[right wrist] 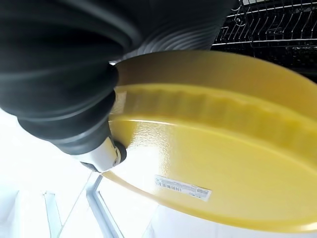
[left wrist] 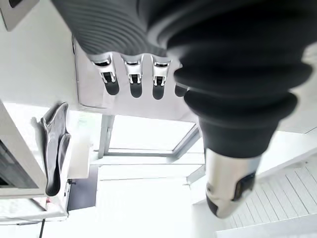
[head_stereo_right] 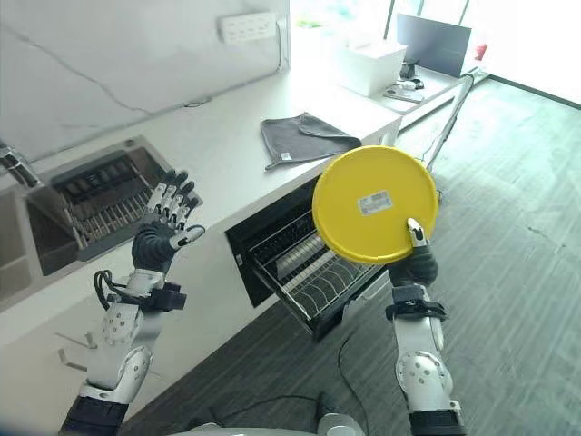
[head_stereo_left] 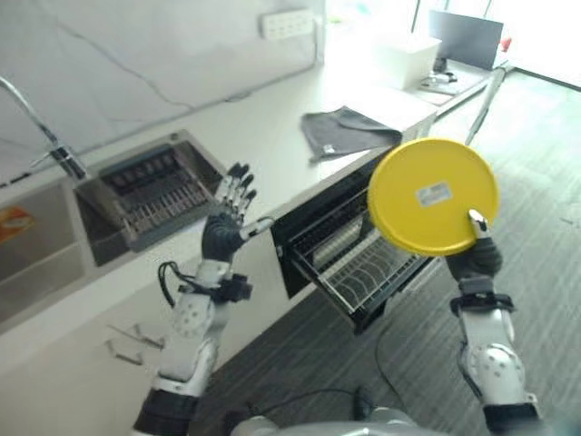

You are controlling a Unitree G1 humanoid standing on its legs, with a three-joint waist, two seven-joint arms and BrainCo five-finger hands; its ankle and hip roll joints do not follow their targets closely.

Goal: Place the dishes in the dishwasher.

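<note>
My right hand (head_stereo_right: 413, 264) holds a round yellow plate (head_stereo_right: 374, 204) up by its lower rim, thumb (right wrist: 101, 153) pressed on the underside near a white label. The plate (head_stereo_left: 432, 195) hangs tilted in the air above the pulled-out dishwasher rack (head_stereo_left: 368, 268), whose wire tines show below it. The rack (head_stereo_right: 309, 277) slides out of the black dishwasher opening under the white counter. My left hand (head_stereo_left: 227, 218) is raised in front of the counter, fingers (left wrist: 131, 79) spread straight, holding nothing.
A grey cloth (head_stereo_left: 347, 131) lies on the white counter (head_stereo_left: 263, 136). A sink (head_stereo_left: 150, 195) with a dish rack in it and a tap (head_stereo_left: 59, 154) are at the left. A white box (head_stereo_right: 368, 64) stands at the counter's far end. Grey floor lies to the right.
</note>
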